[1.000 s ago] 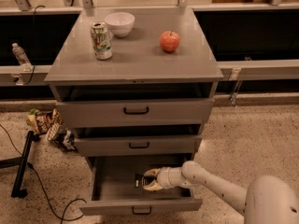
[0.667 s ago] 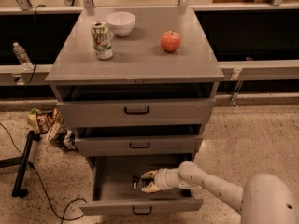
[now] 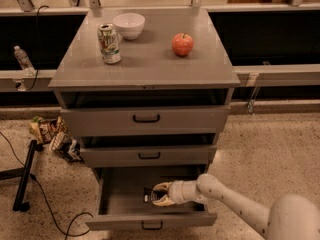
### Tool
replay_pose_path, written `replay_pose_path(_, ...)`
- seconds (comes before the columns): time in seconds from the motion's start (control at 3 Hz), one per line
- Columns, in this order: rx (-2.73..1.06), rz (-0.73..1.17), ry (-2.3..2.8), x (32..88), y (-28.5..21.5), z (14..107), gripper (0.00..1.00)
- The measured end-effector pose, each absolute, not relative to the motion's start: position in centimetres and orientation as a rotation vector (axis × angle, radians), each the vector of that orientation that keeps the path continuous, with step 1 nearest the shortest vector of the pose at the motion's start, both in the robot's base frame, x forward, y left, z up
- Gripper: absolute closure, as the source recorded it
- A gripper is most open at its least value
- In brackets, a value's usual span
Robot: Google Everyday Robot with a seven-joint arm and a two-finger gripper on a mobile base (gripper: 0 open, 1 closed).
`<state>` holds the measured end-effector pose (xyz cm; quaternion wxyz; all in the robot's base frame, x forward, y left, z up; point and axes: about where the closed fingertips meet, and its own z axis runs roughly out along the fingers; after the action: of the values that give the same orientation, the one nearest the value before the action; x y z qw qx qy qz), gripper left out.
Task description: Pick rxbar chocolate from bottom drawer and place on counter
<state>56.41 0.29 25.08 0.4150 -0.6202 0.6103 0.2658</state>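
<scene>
The bottom drawer point(image 3: 150, 218) is pulled out. The rxbar chocolate point(image 3: 148, 195), a small black wrapper, lies on its floor near the middle. My gripper point(image 3: 161, 194) reaches into the drawer from the right, low over the floor. It is shut, with one pale finger point(image 3: 161, 186) behind the bar's right end and the other in front of it. The counter point(image 3: 150, 59) is the grey top of the cabinet, well above the gripper.
On the counter stand a can point(image 3: 109, 43), a white bowl point(image 3: 129, 25) and a red apple point(image 3: 182, 44). The two upper drawers stand slightly ajar above my arm. Snack bags point(image 3: 52, 134), a black stand leg point(image 3: 24, 176) and cables lie on the floor at left.
My gripper has hardly moved inside the drawer, and its fingers still stand on either side of the bar's right end. Nothing on the counter has moved.
</scene>
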Motion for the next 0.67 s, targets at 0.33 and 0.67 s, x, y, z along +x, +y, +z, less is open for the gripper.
replay_pose_path(0.33, -1.433, 0.699, 1.431, 54.7, -2.9, 29.7, 1.0)
replay_pose_path(0.67, -1.362, 0.683, 1.388, 53.3, -5.5, 33.9, 1.0)
